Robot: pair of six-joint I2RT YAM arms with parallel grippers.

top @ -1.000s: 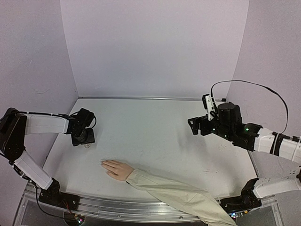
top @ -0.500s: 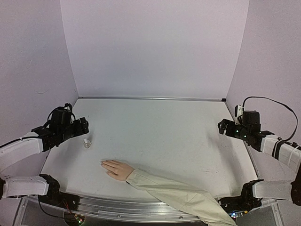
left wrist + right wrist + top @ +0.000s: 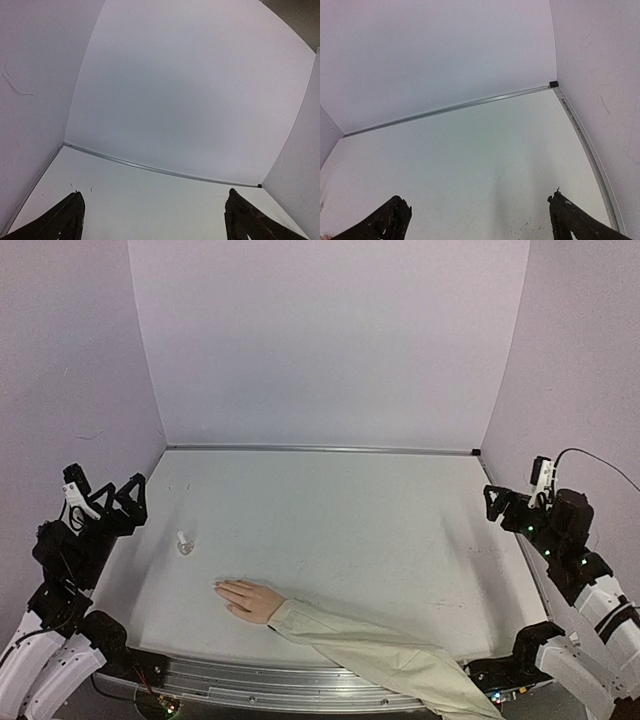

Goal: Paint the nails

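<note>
Left gripper [image 3: 155, 222]: jaws wide, nothing between, raised at left edge of table [image 3: 350, 510]. Right gripper [image 3: 480, 220]: same, at right edge. Nails [image 3: 220, 587]: on mannequin hand [image 3: 250, 598], near front, left of centre. Pale, barely distinct from skin. Small bottle [image 3: 184, 543] nearby, apart.

A white table [image 3: 350, 540] fills a three-sided booth of plain, pale lilac panels: back wall [image 3: 330, 340], left wall [image 3: 70, 370] and right wall [image 3: 590, 360]. A thin metal strip [image 3: 320, 449] runs where the table meets the back wall, ending at a small black corner piece [image 3: 474, 452]. A metal rail [image 3: 250, 680] edges the near side. The tabletop has faint scuffs, and the light is soft and even.
</note>
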